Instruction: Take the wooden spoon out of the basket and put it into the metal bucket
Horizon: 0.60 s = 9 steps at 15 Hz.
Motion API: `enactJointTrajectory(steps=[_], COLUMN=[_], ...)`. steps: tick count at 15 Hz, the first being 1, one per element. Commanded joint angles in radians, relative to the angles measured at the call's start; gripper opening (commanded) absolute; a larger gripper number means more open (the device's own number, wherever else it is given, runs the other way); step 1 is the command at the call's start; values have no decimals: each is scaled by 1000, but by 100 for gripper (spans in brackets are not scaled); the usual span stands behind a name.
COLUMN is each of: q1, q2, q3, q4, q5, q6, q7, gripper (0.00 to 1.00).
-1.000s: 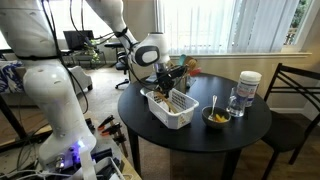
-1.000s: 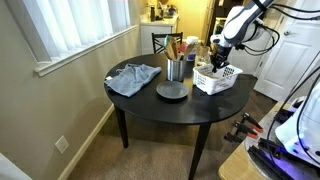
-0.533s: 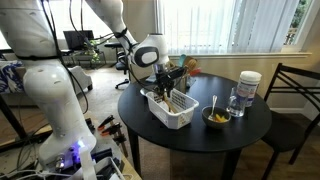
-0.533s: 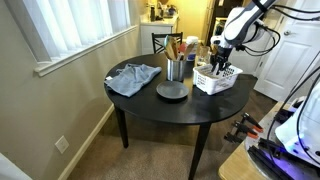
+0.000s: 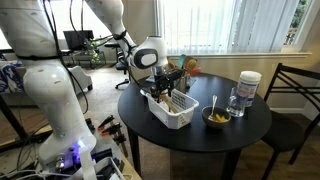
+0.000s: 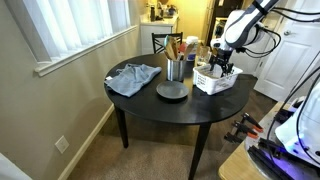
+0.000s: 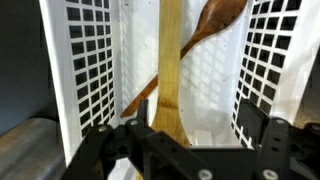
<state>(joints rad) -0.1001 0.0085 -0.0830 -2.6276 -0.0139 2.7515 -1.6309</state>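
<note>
The white slotted basket (image 5: 172,110) (image 6: 216,81) stands on the round black table. In the wrist view its grid walls (image 7: 85,70) frame the light tan wooden spoon (image 7: 168,70), which lies lengthwise on the floor of the basket. A darker brown spoon (image 7: 215,22) crosses it diagonally. My gripper (image 7: 195,140) (image 5: 164,88) (image 6: 219,67) hovers just over the basket, open, its fingers (image 7: 262,130) wide on either side of the tan spoon's near end, holding nothing. The small grey metal bucket (image 6: 176,70) stands beside the basket with brown utensils upright in it.
A dark round plate (image 6: 172,91) and a blue-grey cloth (image 6: 133,77) lie near the bucket. A yellow-filled bowl (image 5: 216,117) and a clear glass jug stand on the table's other side. A chair (image 5: 296,95) is beside the table.
The gripper's fingers have spread apart over the basket. The arm itself has barely shifted, and the spoons stay in the basket.
</note>
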Motion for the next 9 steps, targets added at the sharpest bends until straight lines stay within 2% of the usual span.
enactJointTrajectory(steps=[1, 9], q1=[3, 1], q2=[27, 93], q3=[-2, 2], q4=[-5, 32], q5=[-31, -126], q6=[40, 32], q7=[63, 211], gripper=[100, 100])
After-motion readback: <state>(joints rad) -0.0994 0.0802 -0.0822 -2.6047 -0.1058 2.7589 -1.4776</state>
